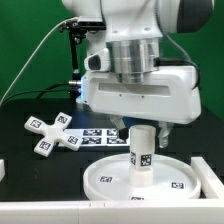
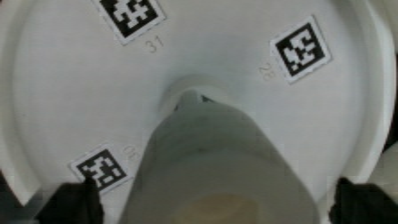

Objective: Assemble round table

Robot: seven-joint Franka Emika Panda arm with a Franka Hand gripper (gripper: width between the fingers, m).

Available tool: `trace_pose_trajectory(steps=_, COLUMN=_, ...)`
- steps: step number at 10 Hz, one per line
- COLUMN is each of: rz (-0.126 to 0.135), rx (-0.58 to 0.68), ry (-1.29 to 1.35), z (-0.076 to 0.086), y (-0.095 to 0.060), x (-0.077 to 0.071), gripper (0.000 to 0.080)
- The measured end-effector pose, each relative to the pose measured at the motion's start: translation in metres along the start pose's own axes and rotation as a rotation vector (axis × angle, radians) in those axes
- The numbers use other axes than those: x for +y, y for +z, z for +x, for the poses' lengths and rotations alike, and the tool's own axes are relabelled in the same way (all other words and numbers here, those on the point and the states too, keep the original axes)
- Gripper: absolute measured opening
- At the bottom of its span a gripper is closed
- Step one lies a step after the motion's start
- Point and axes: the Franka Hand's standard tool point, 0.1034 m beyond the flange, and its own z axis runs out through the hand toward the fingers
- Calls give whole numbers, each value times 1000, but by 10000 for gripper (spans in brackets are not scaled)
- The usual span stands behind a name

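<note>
Straight down hangs the arm, its tool [image 1: 140, 131] open around the top of the upright leg [image 1: 141, 154] on the round disc [image 1: 100, 178]; the cross-shaped base [image 1: 52, 133] lies toward the exterior view's left

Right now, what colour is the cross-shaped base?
The cross-shaped base is white, with black-and-white square tags on its arms; the exterior view shows it best.

round disc [image 1: 112, 172] x1 | leg [image 1: 141, 150] x1 | cross base [image 1: 52, 133] x1 | marker board [image 1: 98, 134] x1 | disc tags [image 2: 301, 50] in wrist view x3
</note>
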Motion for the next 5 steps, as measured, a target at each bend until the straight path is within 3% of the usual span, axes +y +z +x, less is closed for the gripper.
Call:
trace_pose_trajectory(steps=2, rz=-2, rx=1, ry=-121, z=1, y=0, x=1, gripper=649)
trace_pose_trajectory(steps=3, rz=-24, rx=8, ry=-342, z=-1, y=-1, x=-1, gripper=649)
trace_pose_trajectory(steps=5, rz=-34, rx=19, ry=-630, z=-2, y=1, x=-2, gripper=649)
